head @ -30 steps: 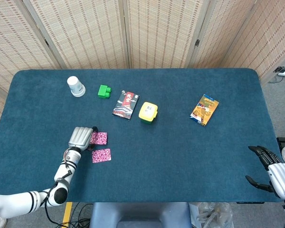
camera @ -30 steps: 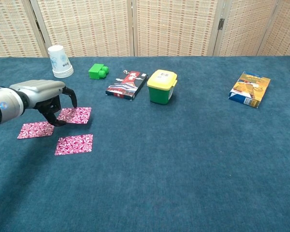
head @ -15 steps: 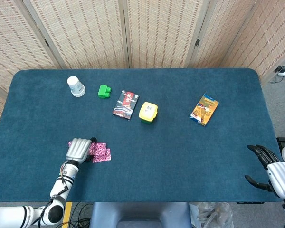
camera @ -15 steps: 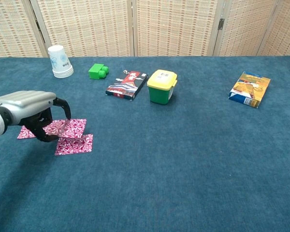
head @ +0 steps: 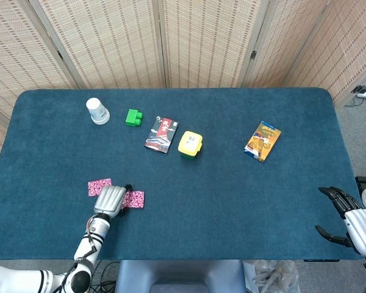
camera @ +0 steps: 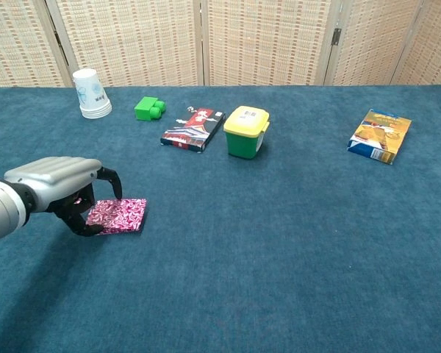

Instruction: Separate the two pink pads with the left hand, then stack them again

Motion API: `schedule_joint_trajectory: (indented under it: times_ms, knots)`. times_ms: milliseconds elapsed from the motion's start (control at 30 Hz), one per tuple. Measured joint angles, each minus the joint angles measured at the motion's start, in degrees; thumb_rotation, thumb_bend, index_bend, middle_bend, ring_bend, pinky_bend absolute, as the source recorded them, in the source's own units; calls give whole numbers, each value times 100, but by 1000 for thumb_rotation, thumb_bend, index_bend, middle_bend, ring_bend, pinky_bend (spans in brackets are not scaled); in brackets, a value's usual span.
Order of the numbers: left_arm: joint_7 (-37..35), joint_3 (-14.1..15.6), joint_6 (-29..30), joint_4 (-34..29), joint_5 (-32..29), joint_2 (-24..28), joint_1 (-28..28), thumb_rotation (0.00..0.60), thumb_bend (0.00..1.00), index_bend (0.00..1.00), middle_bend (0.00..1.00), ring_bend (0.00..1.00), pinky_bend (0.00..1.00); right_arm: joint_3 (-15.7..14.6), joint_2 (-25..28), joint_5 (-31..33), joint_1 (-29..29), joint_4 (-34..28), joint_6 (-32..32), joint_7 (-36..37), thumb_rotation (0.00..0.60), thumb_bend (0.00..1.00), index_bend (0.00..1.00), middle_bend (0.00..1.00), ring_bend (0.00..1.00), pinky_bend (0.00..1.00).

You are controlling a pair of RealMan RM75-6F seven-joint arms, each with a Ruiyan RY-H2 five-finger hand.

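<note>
A pink patterned pad (camera: 119,214) lies on top of a second pink pad, whose dark edge (camera: 141,225) shows under it; in the head view the pile (head: 135,199) sits near the table's front left. My left hand (camera: 59,184) (head: 110,199) is at the pile's left edge, fingers curled around the top pad's near side. A third pink pad (head: 99,187) lies flat just left of the hand, hidden by the hand in the chest view. My right hand (head: 348,217) hangs off the table's front right corner, fingers apart and holding nothing.
Along the back stand a white paper cup (head: 97,112), a green brick (head: 133,117), a red-and-black packet (head: 161,134), a yellow-lidded green box (head: 190,144) and an orange-blue snack packet (head: 262,141). The blue table cloth (head: 232,201) spreads across the middle and right.
My left hand has carried a pink pad from further back, toward the front and right, onto the front pad. The left pad has come into view in the head view. The right hand stayed put.
</note>
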Motion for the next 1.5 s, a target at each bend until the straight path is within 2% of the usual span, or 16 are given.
schedule_joint_trajectory:
  times_ms: [500, 767, 1133, 1500]
  knots:
    - [39, -57, -105, 17, -128, 13, 51, 600, 335, 381, 970, 952, 1000, -3, -10, -7, -1, 12, 13, 5, 600, 270, 97, 182, 103, 165]
    - [49, -80, -108, -21, -114, -10, 55, 600, 334, 315, 970, 952, 1000, 0, -22, 6, -9, 48, 22, 26, 600, 277, 97, 188, 103, 165]
    - [97, -141, -84, -32, -187, -11, 52, 600, 334, 313, 970, 952, 1000, 0, -29, 12, -31, 85, 56, 56, 600, 277, 97, 190, 103, 165]
    - [-407, -295, -10, -136, 187, 562, 204, 600, 335, 328, 970, 952, 1000, 2, -37, -9, -16, 84, 50, 58, 600, 277, 97, 190, 103, 165]
